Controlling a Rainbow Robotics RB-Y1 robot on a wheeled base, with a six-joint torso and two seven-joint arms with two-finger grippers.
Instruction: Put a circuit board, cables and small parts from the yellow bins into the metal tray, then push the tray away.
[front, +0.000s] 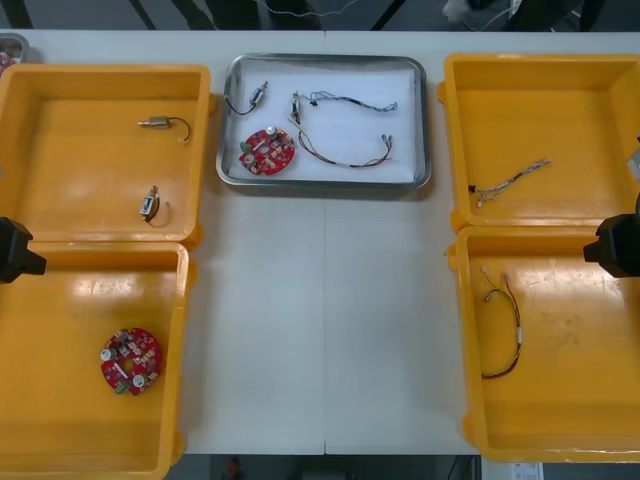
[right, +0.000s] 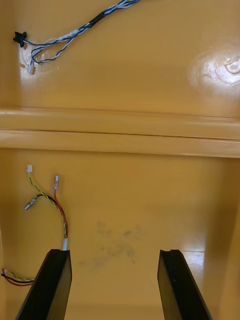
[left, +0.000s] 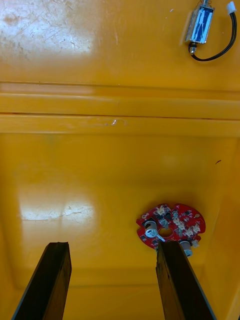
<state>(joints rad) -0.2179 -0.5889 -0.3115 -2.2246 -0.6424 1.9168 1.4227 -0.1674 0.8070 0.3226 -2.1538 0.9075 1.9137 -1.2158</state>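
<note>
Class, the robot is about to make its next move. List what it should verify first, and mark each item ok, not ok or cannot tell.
1. Circuit board inside metal tray: ok.
2. Cables inside tray: ok, blue and white cable and red and yellow cable.
3. Small metal part inside tray: ok.
4. Left hand open, holding nothing, over near left bin: ok.
5. Right hand open, holding nothing, over near right bin: ok.
6. Room beyond the tray for the push: cannot tell.

Light table (front: 320, 330) with centre seam, dark floor (front: 80, 12) beyond far edge
</note>
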